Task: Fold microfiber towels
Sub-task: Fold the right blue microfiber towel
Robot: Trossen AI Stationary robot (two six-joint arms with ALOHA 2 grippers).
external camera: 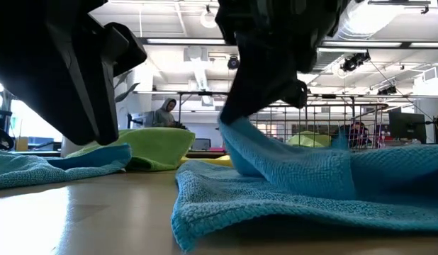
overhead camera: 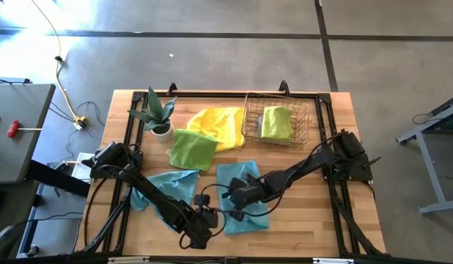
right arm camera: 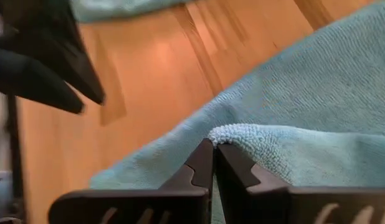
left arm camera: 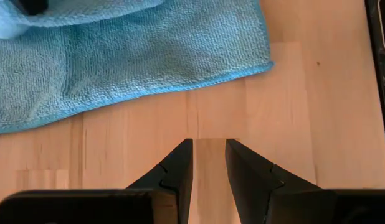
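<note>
The desk [overhead camera: 314, 213] is made of pale wood planks with a smooth top. A wire basket [overhead camera: 276, 119] sits at its far side, and its thin metal bars make a square box shape.

The blue towel [overhead camera: 241, 196] lies on the desk in front of the basket, nearer the front edge. It is soft and fuzzy, with tiny loops all over. One side is lifted up into a fold. The right gripper [right arm camera: 213, 163] is clenched on that lifted edge, pinching the fuzzy cloth between its two dark, pointy fingers.

The left gripper [left arm camera: 209, 163] is to the left of the blue towel, low over the bare wood. Its fingers are a little apart and hold nothing.

A second blue towel [overhead camera: 166, 183] lies crumpled farther left of the basket. A green towel [overhead camera: 191, 149] and a yellow towel [overhead camera: 219, 123] lie bunched just left of the basket. Another green towel [overhead camera: 276, 122] is folded inside the basket. A small plant [overhead camera: 159, 114] with pointy leaves stands in a white pot left of the yellow towel.
</note>
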